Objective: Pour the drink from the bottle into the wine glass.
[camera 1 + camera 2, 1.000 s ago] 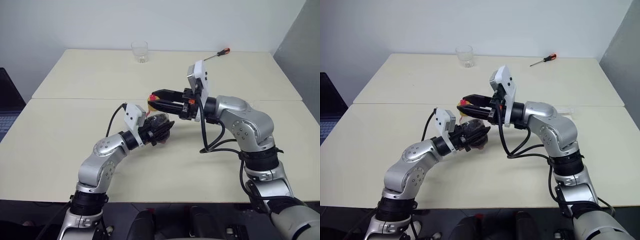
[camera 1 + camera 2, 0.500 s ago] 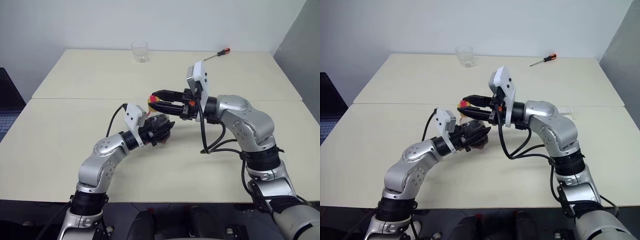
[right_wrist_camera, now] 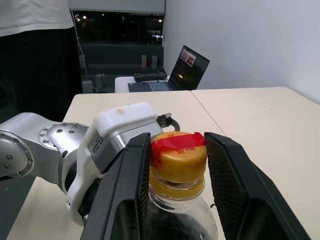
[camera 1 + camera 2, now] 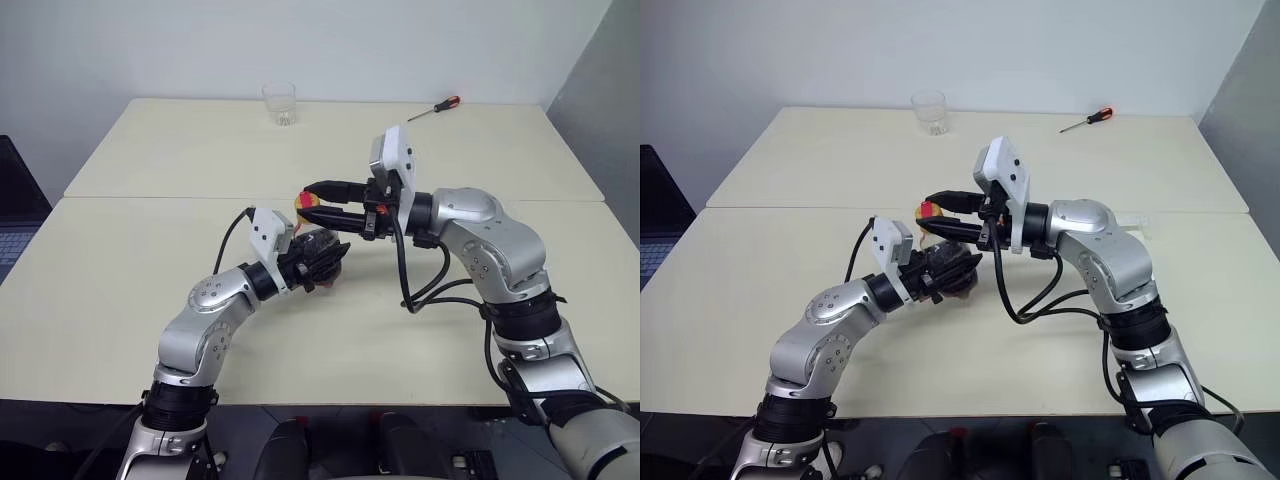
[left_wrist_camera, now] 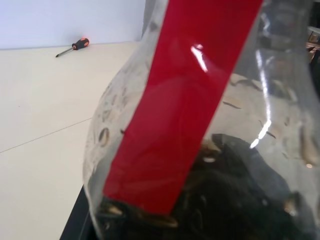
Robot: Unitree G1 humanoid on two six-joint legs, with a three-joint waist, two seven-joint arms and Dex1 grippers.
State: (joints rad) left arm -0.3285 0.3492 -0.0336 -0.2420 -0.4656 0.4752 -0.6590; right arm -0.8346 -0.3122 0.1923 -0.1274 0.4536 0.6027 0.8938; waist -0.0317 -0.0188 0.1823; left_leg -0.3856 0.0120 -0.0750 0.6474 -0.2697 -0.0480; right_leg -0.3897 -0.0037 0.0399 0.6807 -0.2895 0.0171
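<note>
The bottle (image 4: 318, 250) is held tilted just above the table (image 4: 150, 280) at its middle, with my left gripper (image 4: 325, 262) shut around its rounded body. Dark drink (image 5: 240, 200) sits in the bottle's lower part, under the red label (image 5: 185, 100). My right gripper (image 4: 308, 202) reaches in from the right, lying level. Its two fingers are shut on the yellow cap (image 3: 178, 159), which has red tape over its top. The wine glass is at the table's far edge.
The short clear wine glass stands at the table's far edge. A screwdriver (image 4: 433, 108) with an orange handle lies at the far right. A laptop (image 4: 15, 215) sits off the table's left side. A person in a white top (image 3: 35, 15) stands beyond it.
My right gripper has rolled a little about the cap while staying in place. The left gripper and the bottle have not moved.
</note>
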